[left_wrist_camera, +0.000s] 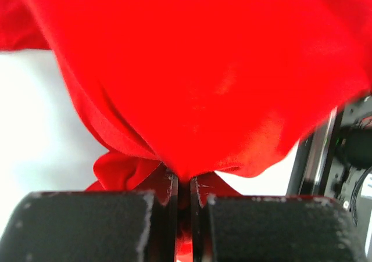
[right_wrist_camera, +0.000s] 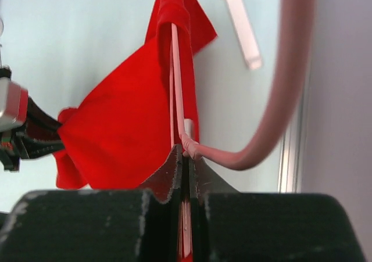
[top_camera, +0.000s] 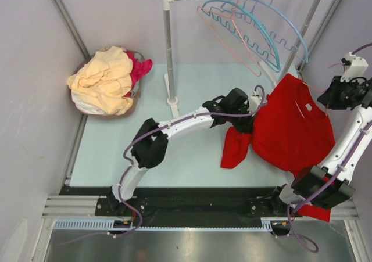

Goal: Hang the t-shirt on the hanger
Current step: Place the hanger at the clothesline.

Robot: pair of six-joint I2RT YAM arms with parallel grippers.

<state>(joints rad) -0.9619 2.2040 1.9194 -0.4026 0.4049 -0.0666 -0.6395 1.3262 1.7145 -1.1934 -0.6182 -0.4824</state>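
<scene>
"Which step is this?"

"Dressing the hanger, I'd judge. Nearest, in front of the white clothes rail point(top_camera: 168, 53), the left gripper point(left_wrist_camera: 183, 183) has its jaws pressed together on a fold of the bright red cloth t-shirt point(top_camera: 290, 128). No gap shows between them."

"And the other?"

"Just beyond, right of the rail's post, the right gripper point(right_wrist_camera: 187, 157) is clamped on the thin salmon-pink triangular hanger point(right_wrist_camera: 174, 70), at the neck under its hook. The shirt covers only the far end of the hanger arm leading away from the jaws."

"Next?"

"Probably drawing the cloth across to seat the other shoulder, without twisting the hanger. Farthest, blue wavy hangers point(top_camera: 251, 39) hang on the rail."
</scene>
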